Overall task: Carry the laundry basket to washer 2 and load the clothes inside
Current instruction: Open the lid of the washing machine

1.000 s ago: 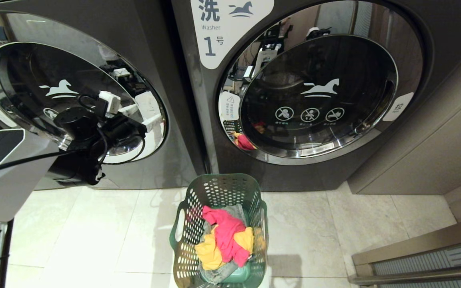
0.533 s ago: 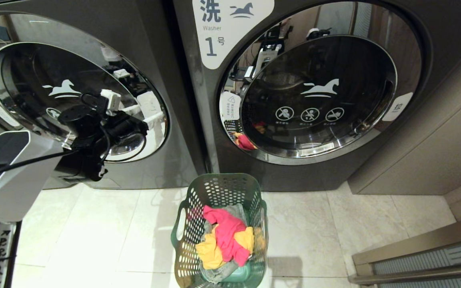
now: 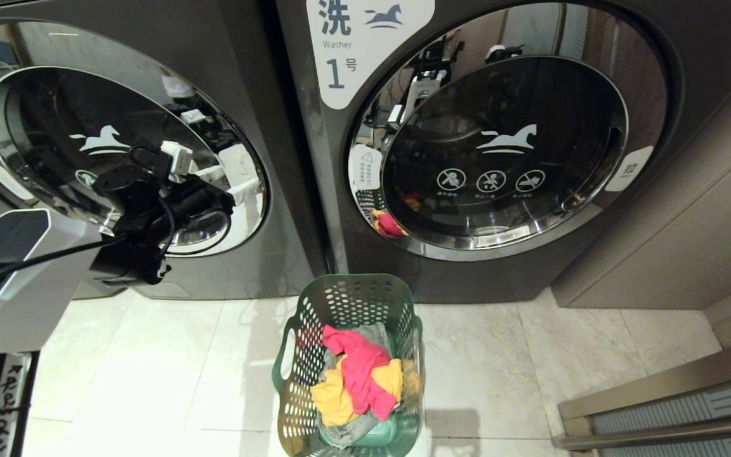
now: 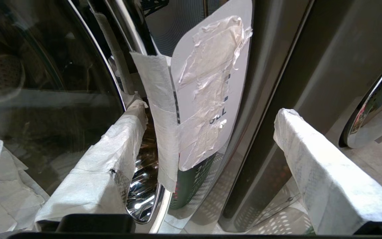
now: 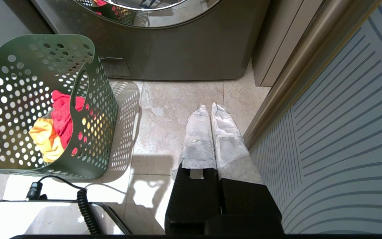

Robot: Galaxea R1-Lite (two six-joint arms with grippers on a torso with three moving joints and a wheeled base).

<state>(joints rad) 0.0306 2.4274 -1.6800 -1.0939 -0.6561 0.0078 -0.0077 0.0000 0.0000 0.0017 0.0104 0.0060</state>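
Laundry basket (image 3: 348,362) on tile floor, well right of and below left gripper (image 4: 207,159); green perforated plastic, full of pink, yellow, grey clothes (image 3: 356,381); left arm has crept slightly nearer left washer's door (image 3: 118,152) since a second ago, so opening is in hand, loading not begun; its cloth-wrapped fingers (image 4: 111,159) spread wide, straddling chrome rim and taped pull tab (image 4: 207,89); right gripper (image 5: 211,113) parked beside basket, fingers pressed together, empty.

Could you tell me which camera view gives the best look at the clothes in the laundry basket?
The head view: it looks down into the laundry basket at the pink, yellow and grey clothes. The right wrist view shows them partly through the basket's holes; the left wrist view shows merely a reflection.
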